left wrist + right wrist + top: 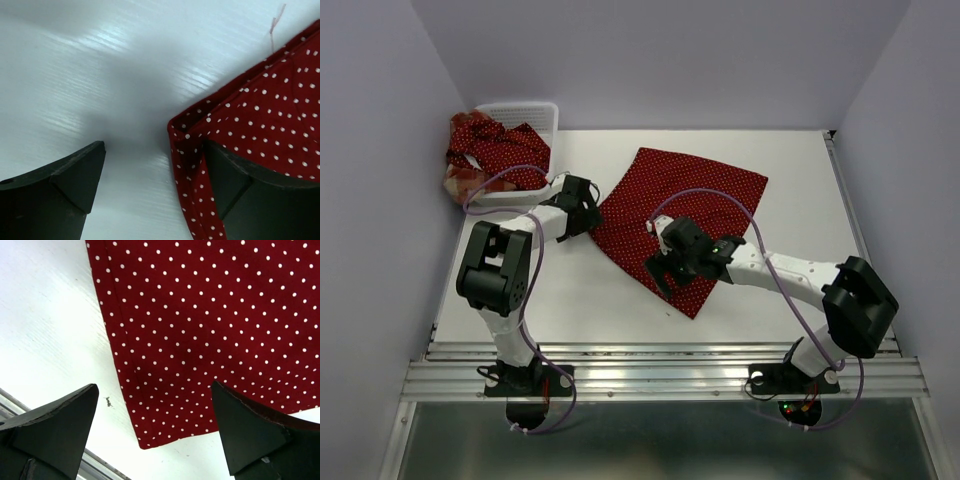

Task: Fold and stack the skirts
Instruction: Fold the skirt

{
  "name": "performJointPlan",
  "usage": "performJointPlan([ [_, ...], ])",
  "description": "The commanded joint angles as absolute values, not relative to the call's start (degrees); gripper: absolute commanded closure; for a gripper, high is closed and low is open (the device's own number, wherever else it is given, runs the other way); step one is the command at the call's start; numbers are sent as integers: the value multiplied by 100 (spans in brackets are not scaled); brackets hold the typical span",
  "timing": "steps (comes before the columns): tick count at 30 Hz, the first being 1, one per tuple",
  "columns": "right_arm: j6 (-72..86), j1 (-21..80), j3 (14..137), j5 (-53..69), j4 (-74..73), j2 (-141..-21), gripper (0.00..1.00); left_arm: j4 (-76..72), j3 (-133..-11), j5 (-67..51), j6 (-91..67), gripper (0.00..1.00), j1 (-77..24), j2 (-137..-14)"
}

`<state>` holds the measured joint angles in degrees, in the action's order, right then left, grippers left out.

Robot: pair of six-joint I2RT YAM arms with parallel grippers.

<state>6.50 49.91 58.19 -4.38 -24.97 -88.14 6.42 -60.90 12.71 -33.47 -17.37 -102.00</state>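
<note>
One dark red polka-dot skirt (690,195) lies spread flat on the white table. My left gripper (582,212) stands open at its left corner. In the left wrist view that corner (260,115) reaches in between the fingers, and the hem runs down along the right finger (250,195). My right gripper (670,265) hovers open over the skirt's near corner (150,430), which lies between its fingers. A second polka-dot skirt (500,145) and a plaid skirt (457,183) are bunched in the basket.
The white mesh basket (535,110) stands at the table's back left corner, close behind the left arm. A metal rail (660,375) runs along the table's near edge. White walls close in the sides and back.
</note>
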Motion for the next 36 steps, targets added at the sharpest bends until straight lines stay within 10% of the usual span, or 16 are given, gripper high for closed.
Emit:
performJointPlan([
  [1, 703, 5080, 5845, -677, -2558, -8789, 0, 492, -6311, 1292, -3340, 13, -1661, -10318],
  [11, 536, 5440, 5783, -755, -2733, -8719, 0, 404, -6205, 1082, -3392, 100, -1600, -10433],
  [28, 1063, 6125, 5651, -1415, -3428, -9176, 3, 483, -6161, 1186, -3357, 100, -1600, -10169],
  [36, 1011, 6126, 5687, -984, -3507, -9281, 31, 554, -6188, 1292, -3401, 100, -1600, -10081],
])
